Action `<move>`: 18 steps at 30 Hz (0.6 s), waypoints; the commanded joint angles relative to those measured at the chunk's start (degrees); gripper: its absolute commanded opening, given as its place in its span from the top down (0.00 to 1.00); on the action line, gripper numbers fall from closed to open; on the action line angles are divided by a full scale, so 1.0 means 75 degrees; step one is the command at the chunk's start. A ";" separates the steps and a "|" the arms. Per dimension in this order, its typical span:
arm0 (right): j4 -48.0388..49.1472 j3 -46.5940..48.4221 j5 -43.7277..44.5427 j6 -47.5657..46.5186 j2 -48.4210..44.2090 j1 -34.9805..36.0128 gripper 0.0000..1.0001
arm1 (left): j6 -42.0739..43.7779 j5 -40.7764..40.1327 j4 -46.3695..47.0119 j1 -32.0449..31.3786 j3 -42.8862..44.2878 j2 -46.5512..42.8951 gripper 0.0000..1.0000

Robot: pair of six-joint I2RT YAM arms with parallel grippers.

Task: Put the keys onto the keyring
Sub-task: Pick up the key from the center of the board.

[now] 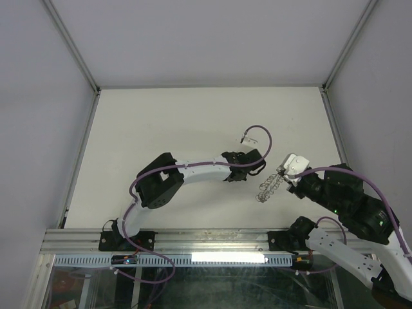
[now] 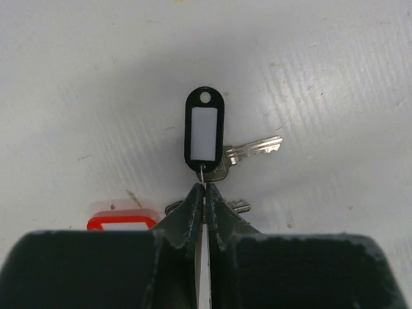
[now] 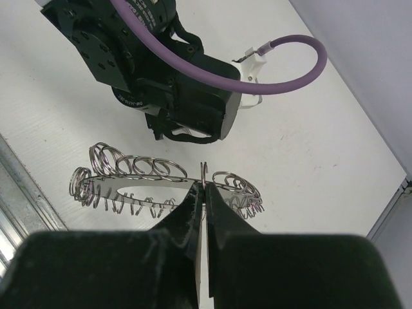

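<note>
In the left wrist view my left gripper is shut on the thin wire ring of a key with a black tag. Its silver key points right over the white table. A red-tagged key lies at the lower left, and part of another key shows just beside my fingers. My right gripper is shut on one wire loop of the keyring and holds it edge-on above the table. From above, the keyring hangs from the right gripper, just right of the left gripper. The keys are hidden in that view.
The left arm's black wrist and its purple cable sit just beyond the keyring. The white table has grey walls at the back and sides. A metal rail runs along the near edge.
</note>
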 commanded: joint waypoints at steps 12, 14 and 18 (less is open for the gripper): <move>0.0484 -0.0080 -0.0021 0.0088 -0.0092 0.0021 1.00 | 0.0512 0.1206 0.2246 0.0613 -0.2253 -0.2546 1.00; 0.0535 -0.0166 -0.0140 0.0077 -0.0105 0.0026 1.00 | 0.0845 0.1840 0.2748 0.0831 -0.2639 -0.2876 1.00; 0.0740 -0.0445 -0.0641 0.0107 -0.0113 0.0024 1.00 | 0.1804 0.2904 0.3933 0.1129 -0.3648 -0.3815 1.00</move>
